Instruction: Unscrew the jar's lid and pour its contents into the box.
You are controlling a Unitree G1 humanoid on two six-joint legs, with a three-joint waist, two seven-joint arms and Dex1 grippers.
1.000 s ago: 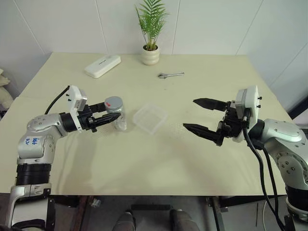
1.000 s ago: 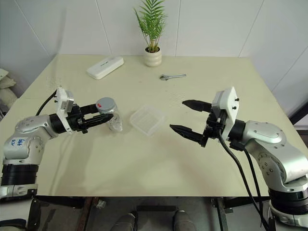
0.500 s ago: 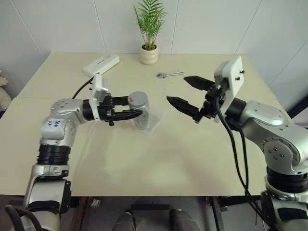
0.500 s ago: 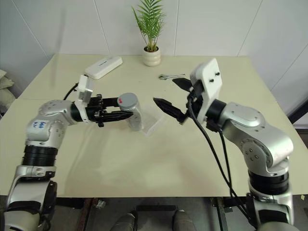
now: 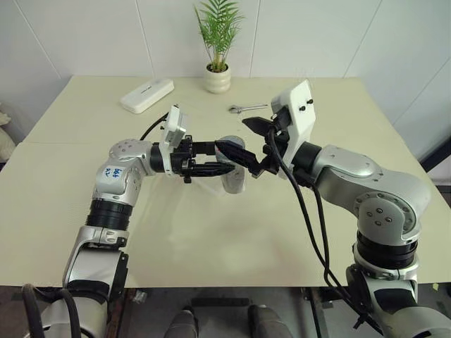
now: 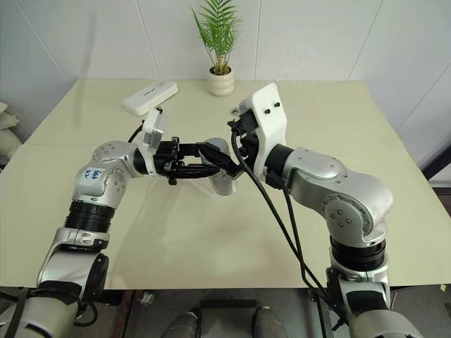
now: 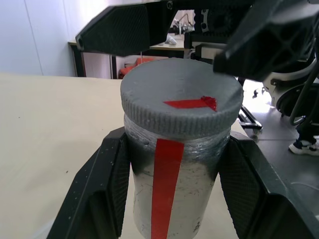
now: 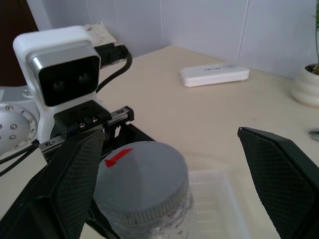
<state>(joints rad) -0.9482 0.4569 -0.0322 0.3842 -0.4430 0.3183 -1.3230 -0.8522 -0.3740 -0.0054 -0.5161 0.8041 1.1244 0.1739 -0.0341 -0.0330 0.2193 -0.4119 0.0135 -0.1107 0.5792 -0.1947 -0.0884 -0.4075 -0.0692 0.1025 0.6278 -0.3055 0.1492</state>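
Note:
My left gripper (image 7: 177, 199) is shut on the body of the jar (image 7: 174, 169), a silvery cylinder with a red strip down its side. It holds the jar upright over the middle of the table. The grey lid (image 7: 179, 99) with its red mark sits on the jar. My right gripper (image 5: 243, 139) is open, with its fingers just above the lid. The clear box (image 8: 219, 204) lies on the table just beneath and behind the jar. The contents are hidden inside the jar.
A white oblong case (image 5: 146, 95), a potted plant (image 5: 217, 79) and a small wrench (image 5: 248, 108) lie at the far side of the table (image 5: 211, 239). Both arms meet at the table's middle.
My left arm carried the jar to the right, over the box. My right gripper swung left, still open, until its fingers were just above the lid.

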